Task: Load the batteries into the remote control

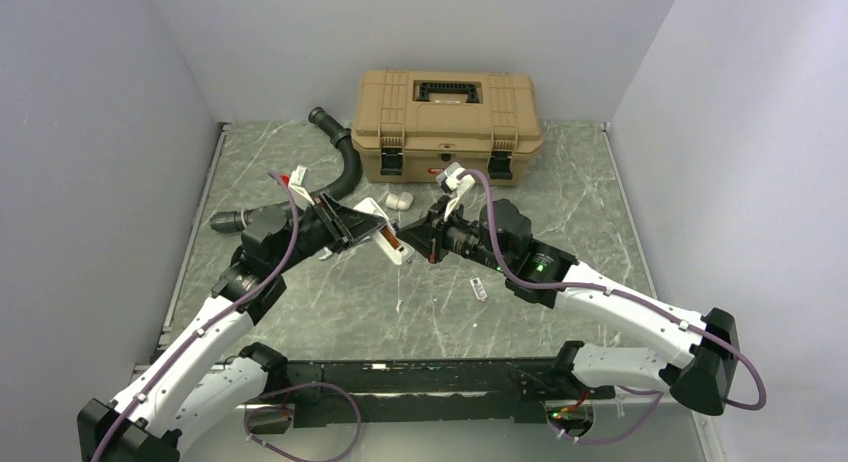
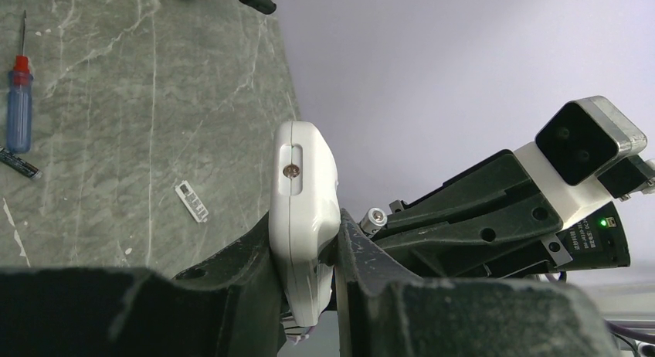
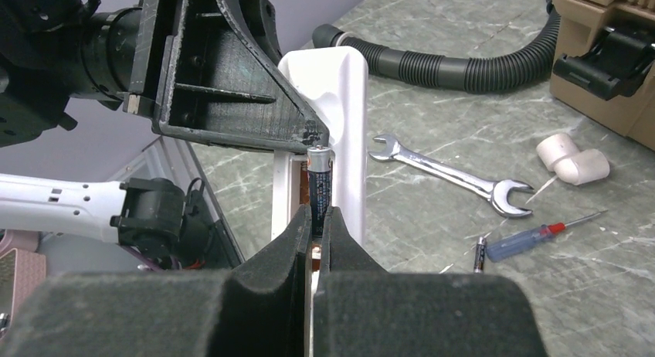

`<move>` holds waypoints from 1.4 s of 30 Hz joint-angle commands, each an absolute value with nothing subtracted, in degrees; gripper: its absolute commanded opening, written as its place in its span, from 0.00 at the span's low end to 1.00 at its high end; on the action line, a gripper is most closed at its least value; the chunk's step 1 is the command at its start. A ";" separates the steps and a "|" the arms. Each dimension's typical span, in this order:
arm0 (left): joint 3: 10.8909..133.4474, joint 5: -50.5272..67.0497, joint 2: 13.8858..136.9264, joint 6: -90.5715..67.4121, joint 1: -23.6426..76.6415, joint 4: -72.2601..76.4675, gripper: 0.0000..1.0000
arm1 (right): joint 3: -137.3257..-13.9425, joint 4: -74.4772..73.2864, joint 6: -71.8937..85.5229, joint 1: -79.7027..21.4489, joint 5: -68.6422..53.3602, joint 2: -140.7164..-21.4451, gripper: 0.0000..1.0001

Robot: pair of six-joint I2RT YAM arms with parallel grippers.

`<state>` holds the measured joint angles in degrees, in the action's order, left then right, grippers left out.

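Overhead, we see the left gripper clamped on the remote control above the table's middle. Our left wrist view shows its fingers squeezing the casing. Our right wrist view shows the right gripper closed on a battery against the remote control.

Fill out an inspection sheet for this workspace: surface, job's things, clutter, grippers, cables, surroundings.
Surface: grey veined table.
Job's things: remote control held off the table, compartment open; battery at its opening.
Clutter: tan case, black hose, wrench, screwdriver, white elbow fitting, small white strip.
Grippers: left gripper, jaws shut on the remote control; right gripper, jaws shut on the battery.
Cables: purple cable along each arm.
Surroundings: plain pale walls on three sides.
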<state>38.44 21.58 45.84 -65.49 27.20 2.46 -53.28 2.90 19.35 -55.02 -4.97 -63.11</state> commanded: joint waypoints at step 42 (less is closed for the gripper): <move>37.44 21.62 44.11 -67.30 27.31 7.18 0.00 | -54.56 4.36 21.02 -56.89 -0.37 -66.19 0.13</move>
